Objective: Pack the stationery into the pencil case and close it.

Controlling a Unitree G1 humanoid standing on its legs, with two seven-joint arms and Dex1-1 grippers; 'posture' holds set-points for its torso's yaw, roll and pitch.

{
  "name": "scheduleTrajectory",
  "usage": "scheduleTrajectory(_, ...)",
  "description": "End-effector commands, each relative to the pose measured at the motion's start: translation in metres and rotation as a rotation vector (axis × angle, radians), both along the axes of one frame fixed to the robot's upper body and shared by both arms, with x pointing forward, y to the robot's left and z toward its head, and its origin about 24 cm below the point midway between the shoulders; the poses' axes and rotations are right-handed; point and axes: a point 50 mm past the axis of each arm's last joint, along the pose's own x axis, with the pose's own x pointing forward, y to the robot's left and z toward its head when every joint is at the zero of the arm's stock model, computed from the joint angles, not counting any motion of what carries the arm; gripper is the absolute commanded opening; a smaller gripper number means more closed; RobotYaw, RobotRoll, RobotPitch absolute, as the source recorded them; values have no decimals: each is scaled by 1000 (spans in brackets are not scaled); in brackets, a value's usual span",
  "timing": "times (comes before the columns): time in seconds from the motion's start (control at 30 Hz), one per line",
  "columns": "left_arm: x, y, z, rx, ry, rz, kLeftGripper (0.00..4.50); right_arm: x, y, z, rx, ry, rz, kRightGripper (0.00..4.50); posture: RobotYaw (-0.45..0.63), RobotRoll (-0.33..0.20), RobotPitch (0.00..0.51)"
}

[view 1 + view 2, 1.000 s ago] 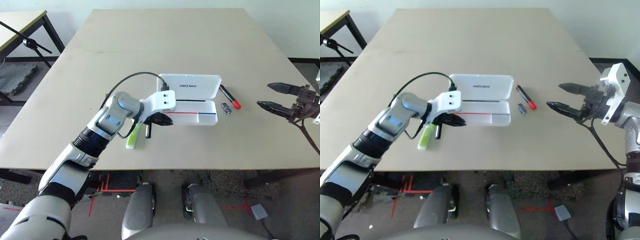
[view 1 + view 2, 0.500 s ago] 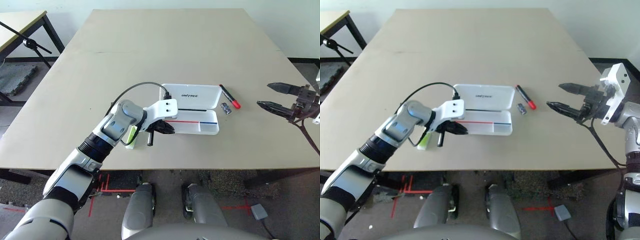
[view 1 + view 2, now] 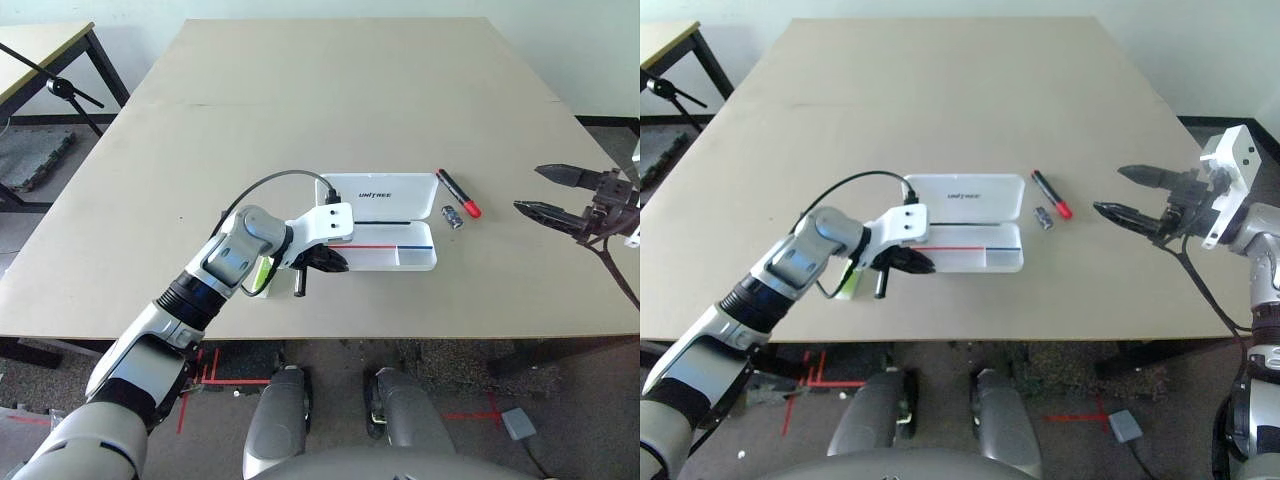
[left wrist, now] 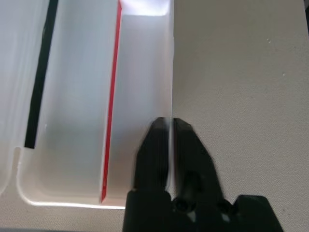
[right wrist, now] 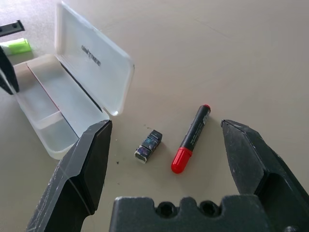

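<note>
The white pencil case (image 3: 384, 191) lies open mid-table, its lid tilted up behind the striped tray (image 3: 400, 256). My left gripper (image 3: 327, 263) is at the tray's near left corner. In the left wrist view its fingers (image 4: 154, 145) pinch the tray's thin front wall (image 4: 170, 72). The lime-green highlighter (image 3: 262, 276) lies just left of the case, partly under my left wrist. Right of the case lie the black marker with red cap (image 3: 459, 193) and the stubby cylinder (image 3: 452, 216). My right gripper (image 3: 529, 189) hovers wide open, apart to their right, holding nothing.
A short black part of my left gripper shows beside the highlighter, below my left wrist. Bare tabletop (image 3: 330, 90) stretches behind the case. The table's near edge (image 3: 400, 335) runs close in front of it. Another table (image 3: 40, 45) and a stand stand off to the far left.
My left gripper has dragged the case nearer. The highlighter, marker, cylinder and right arm have not moved.
</note>
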Motion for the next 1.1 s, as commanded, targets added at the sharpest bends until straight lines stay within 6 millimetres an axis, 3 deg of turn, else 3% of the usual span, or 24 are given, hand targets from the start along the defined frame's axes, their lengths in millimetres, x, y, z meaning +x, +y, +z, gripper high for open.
scheduleTrajectory(0.03,-6,-3,1,13,10,-20,1825,1,0,1,10,-6,1,4500,159,0,93)
scheduleTrajectory(0.27,-15,-8,26,-46,25,-27,4476,1,0,0,12,1,4,4500,167,0,93)
scheduleTrajectory(0.63,-25,-6,64,-127,28,-23,4476,4,-3,1,23,6,-20,4500,180,0,89)
scheduleTrajectory(0.87,-33,4,76,-221,41,-52,4476,16,-3,6,207,87,-225,4500,182,0,88)
scheduleTrajectory(1.1,-28,21,84,-302,21,-31,4476,27,13,-12,33,216,-403,4500,192,0,91)
